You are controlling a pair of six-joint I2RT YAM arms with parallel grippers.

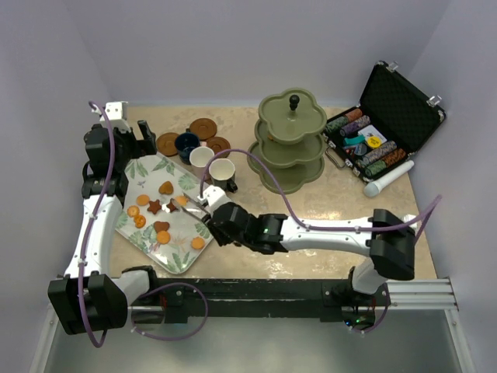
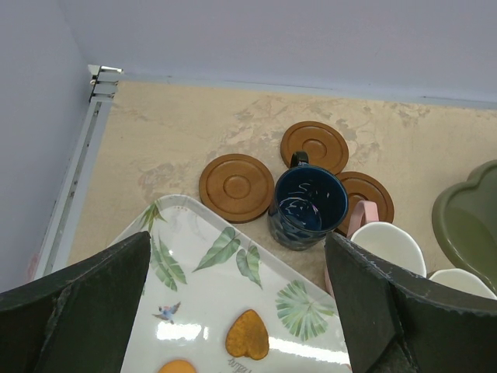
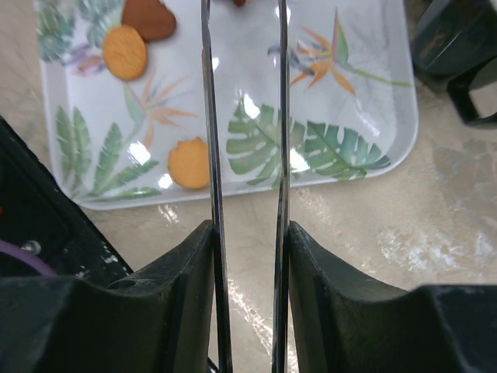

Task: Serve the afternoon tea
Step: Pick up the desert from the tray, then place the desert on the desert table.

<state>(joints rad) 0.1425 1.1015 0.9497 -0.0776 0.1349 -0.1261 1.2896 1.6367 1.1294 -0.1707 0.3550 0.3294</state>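
Reaching across to the leaf-patterned tray (image 1: 180, 256), my right gripper (image 3: 247, 295) pinches thin metal tongs (image 3: 210, 116), fingers pressed against the two blades, which stand a narrow gap apart. My left gripper (image 2: 237, 299) hangs spread wide over the tray's far corner, holding nothing.

I judge the serving barely begun. All the biscuits (image 1: 161, 228) I can see lie on the tray but an orange one, held in the tongs; the olive-green stand (image 1: 276, 116), well to the right of the tray, shows bare tiers. The saucers (image 1: 203, 128) lie just beyond the tray's far edge, and the navy cup (image 2: 308, 206), pinkish-white cup (image 1: 201, 158) and cream cup (image 1: 221, 169) stand beside them, none on a saucer as far as I can tell. Filling the stand and pairing cups with saucers is left.

The top view puts the tong tips by a brown star biscuit (image 1: 172, 205) mid-tray, with the orange one between them. My right wrist view shows the blade gap plainly but cuts the tips off, and catches an orange biscuit (image 3: 189, 163) at the tray's near edge. Only my left wrist view looks into the navy cup: empty.
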